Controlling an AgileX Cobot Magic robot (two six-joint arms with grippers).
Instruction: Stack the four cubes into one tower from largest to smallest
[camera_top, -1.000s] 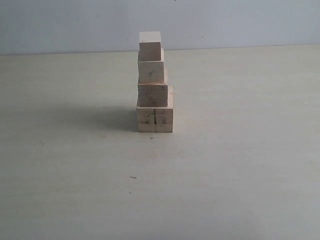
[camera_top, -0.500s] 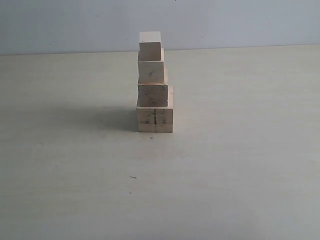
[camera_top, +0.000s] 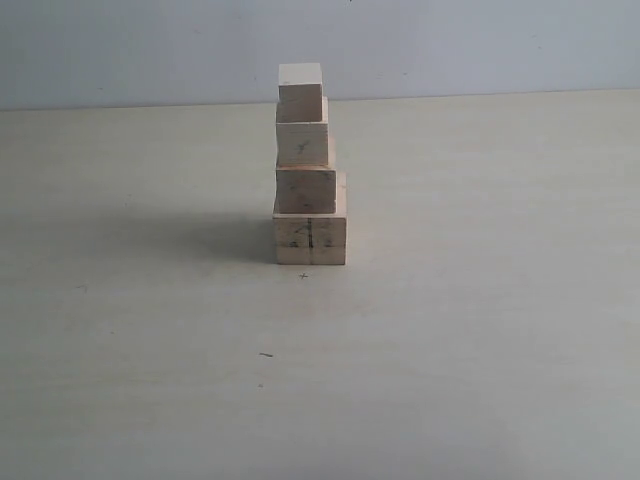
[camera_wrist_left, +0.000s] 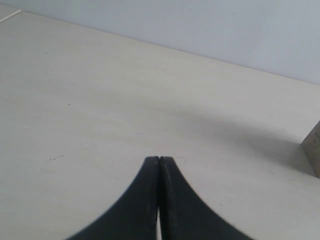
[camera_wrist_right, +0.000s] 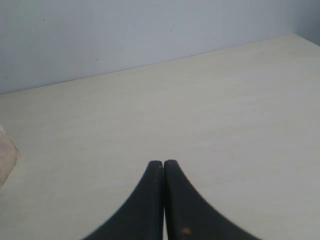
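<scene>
Noting grippers first: left gripper (camera_wrist_left: 159, 160) is clenched, jaws pressed tip to tip with nothing between them; right gripper (camera_wrist_right: 163, 162) is likewise clamped on nothing. Each hangs over the table (camera_top: 480, 350). Outward from the left gripper, ahead and toward the right arm's side, only a cube corner (camera_wrist_left: 312, 150) shows; from the right gripper a cube edge (camera_wrist_right: 6, 160) lies ahead, toward the left arm's side. So the tower (camera_top: 308, 170) stands between the two arms, apart from both; which arm is nearer I cannot tell. Its long axis is upright: largest cube (camera_top: 310, 238) on the table, two middle cubes (camera_top: 305, 190), smallest cube (camera_top: 300, 88) on top, each slightly offset. Judgement: stacking looks complete; any coming move should keep clear of the column.
</scene>
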